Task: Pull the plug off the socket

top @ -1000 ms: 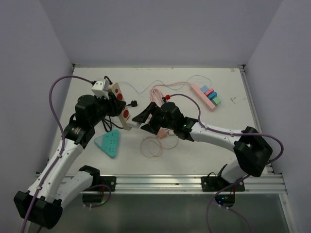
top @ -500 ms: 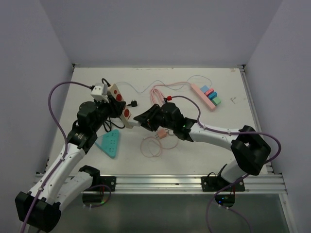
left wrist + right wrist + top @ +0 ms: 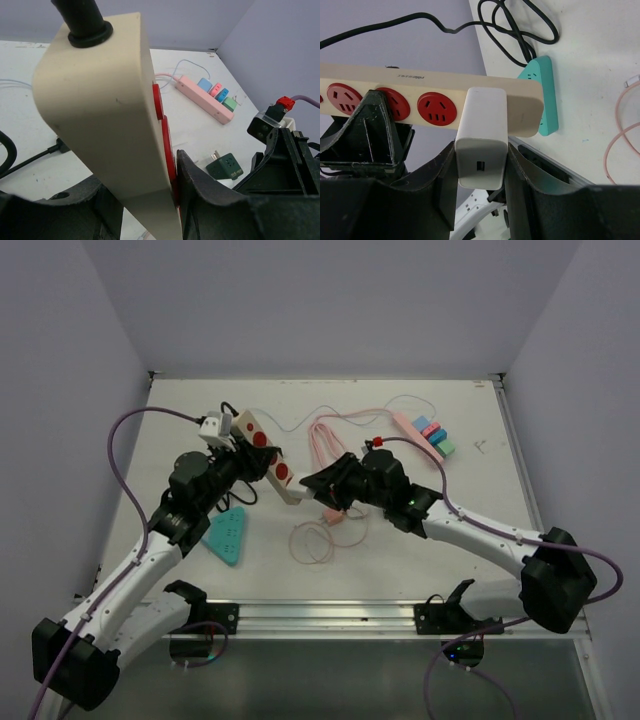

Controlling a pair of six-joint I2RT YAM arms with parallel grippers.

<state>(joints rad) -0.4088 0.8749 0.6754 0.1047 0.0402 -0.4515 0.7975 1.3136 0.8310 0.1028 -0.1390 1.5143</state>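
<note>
Your right jaws are clamped on the white plug (image 3: pixel 481 115), one finger on each flat side, so the pull can run straight out of the socket. The plug sits in the end socket of the beige power strip (image 3: pixel 420 80), and as far as the right wrist view shows it is not yet out. Your left jaws are closed across the strip's width further along, among the red sockets (image 3: pixel 436 107). That gives you a counter-hold; without it the strip would simply follow the plug. Both arms carry the strip tilted in the air above the surface (image 3: pixel 480 470), and its black cord (image 3: pixel 520 30) trails down behind. Below and beside it lie a teal triangular socket (image 3: pixel 225 536), a looped pink cable (image 3: pixel 315 540) and, well apart, a pink strip (image 3: pixel 418 437). I judge your next move is to draw the two holds apart along the line of the pins; twisting could jam them.
</note>
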